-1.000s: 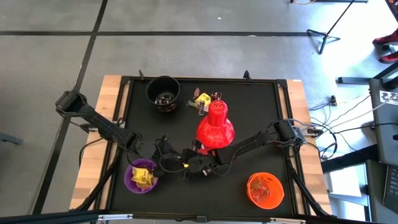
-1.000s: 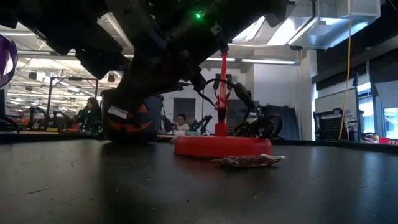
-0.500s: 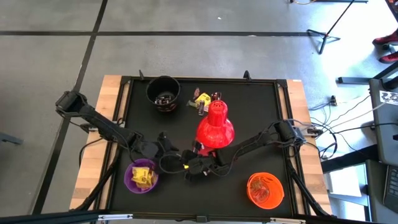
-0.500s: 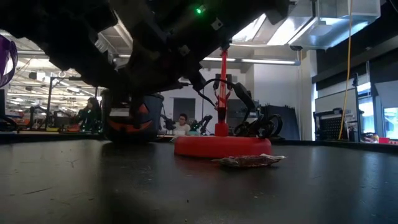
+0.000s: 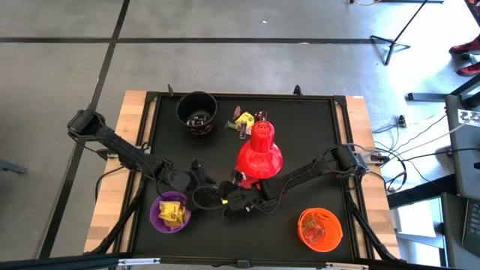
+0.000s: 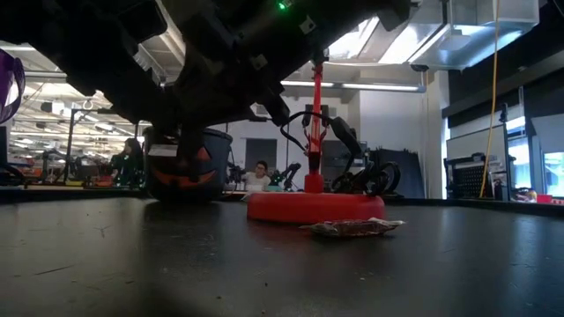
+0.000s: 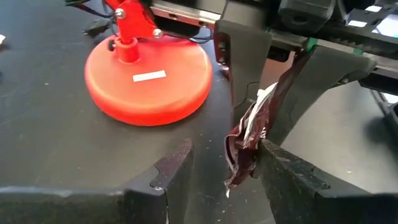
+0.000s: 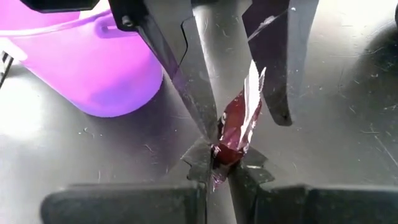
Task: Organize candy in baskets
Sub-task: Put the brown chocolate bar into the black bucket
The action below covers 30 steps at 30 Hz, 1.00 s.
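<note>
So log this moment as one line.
handover | right gripper shut on dark brown wrapped candy | left gripper open around candy | beside purple plastic bucket

Overhead looking down, table-level across, wrists close, sharing lamp (image 5: 259, 154)

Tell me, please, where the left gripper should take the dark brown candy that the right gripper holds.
The right gripper pinches the dark brown candy at one end. The left gripper stands open around it, so closing on the free middle, away from the right fingertips, looks best.
</note>
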{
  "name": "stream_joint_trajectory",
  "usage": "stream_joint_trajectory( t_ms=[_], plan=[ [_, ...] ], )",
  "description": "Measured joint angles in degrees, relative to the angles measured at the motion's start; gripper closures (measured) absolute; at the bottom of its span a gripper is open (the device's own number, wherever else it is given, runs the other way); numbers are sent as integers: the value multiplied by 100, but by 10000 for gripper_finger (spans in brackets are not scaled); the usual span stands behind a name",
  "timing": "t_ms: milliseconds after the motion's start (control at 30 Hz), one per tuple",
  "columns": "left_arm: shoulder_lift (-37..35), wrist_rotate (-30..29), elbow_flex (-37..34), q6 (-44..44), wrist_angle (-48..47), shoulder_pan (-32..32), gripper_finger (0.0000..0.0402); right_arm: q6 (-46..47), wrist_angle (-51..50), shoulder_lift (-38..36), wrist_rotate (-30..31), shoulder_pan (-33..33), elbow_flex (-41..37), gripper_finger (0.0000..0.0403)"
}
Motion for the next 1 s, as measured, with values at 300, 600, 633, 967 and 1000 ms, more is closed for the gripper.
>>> stream_joint_trajectory(
  t_ms=[300, 600, 633, 967, 1000],
  plan=[
    [0, 383, -4, 79, 448, -14, 235, -15, 155, -4, -11, 5, 0, 370],
    [-2, 407, -2, 109, 453, -63, 309, -46, 157, -4, 25, -2, 0, 370],
    [-2, 409, -2, 109, 453, -66, 322, -46, 157, -4, 43, -2, 0, 370],
    [-7, 431, 4, 129, 433, -66, 391, -120, 139, -4, 87, -4, -7, 362],
    [-7, 427, 6, 124, 425, -66, 388, -136, 140, -4, 87, -1, -7, 355]
  ],
)
